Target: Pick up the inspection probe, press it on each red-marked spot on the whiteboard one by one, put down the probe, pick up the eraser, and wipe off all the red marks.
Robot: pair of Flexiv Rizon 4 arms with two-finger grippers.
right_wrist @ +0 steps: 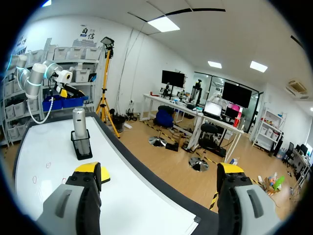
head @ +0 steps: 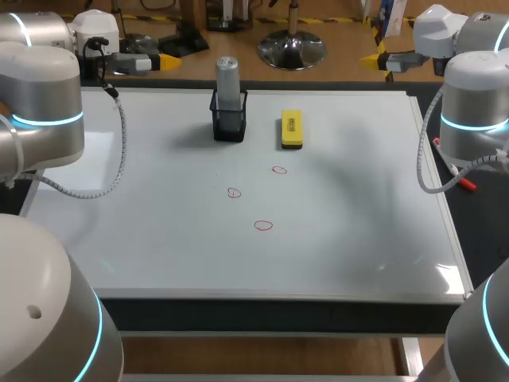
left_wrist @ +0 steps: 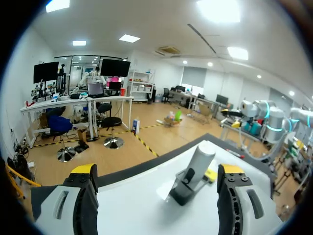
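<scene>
Overhead I see three red marks on the whiteboard surface; wrist views show my left gripper and right gripper spread.

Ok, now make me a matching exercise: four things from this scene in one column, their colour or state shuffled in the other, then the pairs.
Column A
1. probe
2. eraser
3. marks
4. left gripper

Column B
a. yellow, lying flat on the whiteboard
b. open, holding nothing
c. red, small drawn rings
d. silver-grey, upright in the black holder

Pairs: 1-d, 2-a, 3-c, 4-b
</scene>
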